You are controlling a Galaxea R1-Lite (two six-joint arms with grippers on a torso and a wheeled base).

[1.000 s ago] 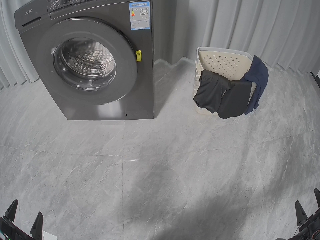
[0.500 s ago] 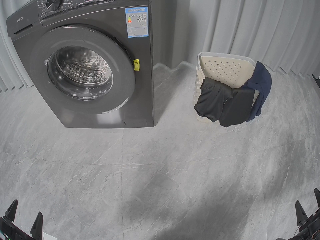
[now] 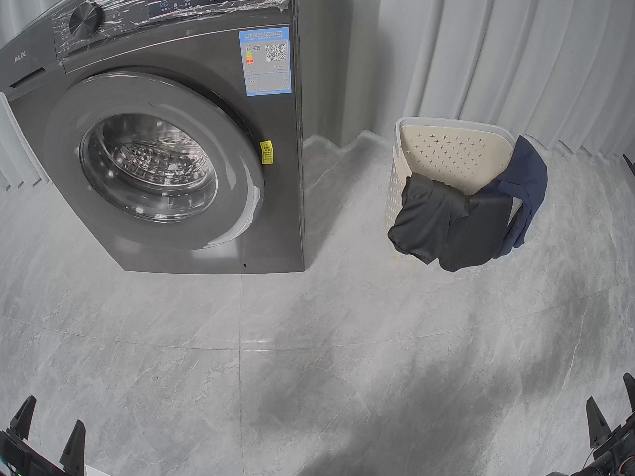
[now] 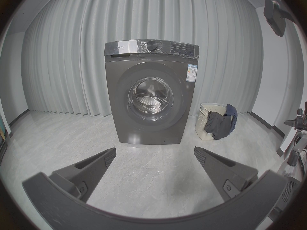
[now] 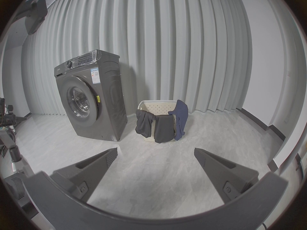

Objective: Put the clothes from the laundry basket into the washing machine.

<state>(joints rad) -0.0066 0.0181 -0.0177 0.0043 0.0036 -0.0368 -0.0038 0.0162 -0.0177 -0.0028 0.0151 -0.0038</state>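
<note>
Head view: grey front-loading washing machine (image 3: 165, 166) stands on the tiled floor (image 3: 317, 365), its drum visible through the round door window. Cream perforated laundry basket (image 3: 456, 143) sits on the floor to the machine's right, apart from it, close to the pale curtain (image 3: 503, 41). Dark garments (image 3: 456, 226) hang over the basket's front rim. A navy garment (image 3: 529, 180) is draped over its right rim, touching the dark ones. Left gripper (image 3: 51, 424) is low at the left edge and right gripper (image 3: 610, 401) low at the right edge, both well apart from the basket.

Left wrist view: fingers spread, only floor between them. Machine is straight ahead, basket beside it.

Right wrist view: fingers spread, holding nothing. Basket and clothes are ahead, machine beside them.
</note>
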